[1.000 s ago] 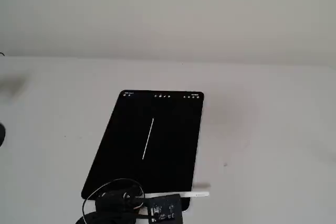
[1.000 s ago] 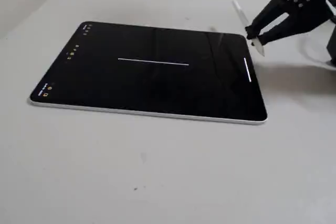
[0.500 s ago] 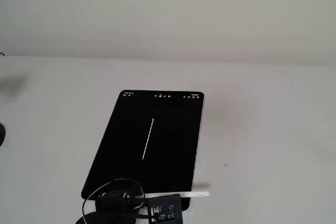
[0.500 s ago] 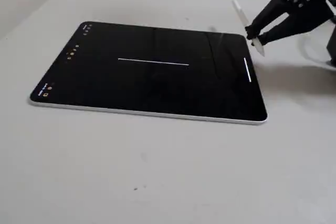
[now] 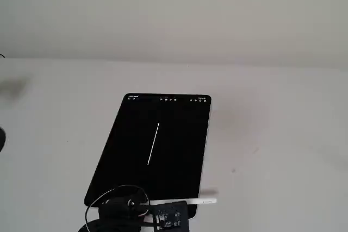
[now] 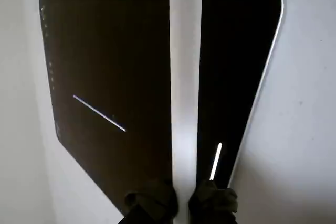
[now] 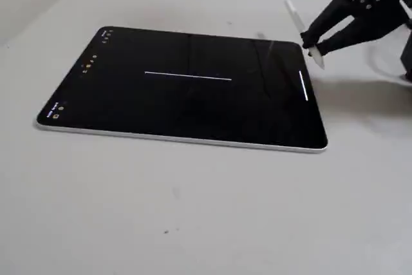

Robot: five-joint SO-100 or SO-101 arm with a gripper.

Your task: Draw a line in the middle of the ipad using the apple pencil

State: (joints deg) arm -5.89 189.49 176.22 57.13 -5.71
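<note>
The ipad (image 7: 193, 104) lies flat on the table, its black screen lit. The line (image 7: 188, 76) is a thin white stroke across the middle of the screen, also seen in the wrist view (image 6: 100, 113) and in a fixed view (image 5: 153, 143). My gripper (image 7: 313, 44) is shut on the apple pencil (image 7: 297, 20), a slim white stylus. It is held tilted just past the ipad's right short edge, tip down. In the wrist view the apple pencil (image 6: 185, 77) runs straight up between my dark fingers (image 6: 212, 200). I cannot tell if the tip touches anything.
A second, short white stroke (image 7: 303, 85) sits on the screen close to the short edge by the gripper. Small icons (image 7: 90, 64) line the opposite short side. The pale table (image 7: 193, 210) surrounds the ipad. A whitish cable (image 5: 117, 196) loops at the arm.
</note>
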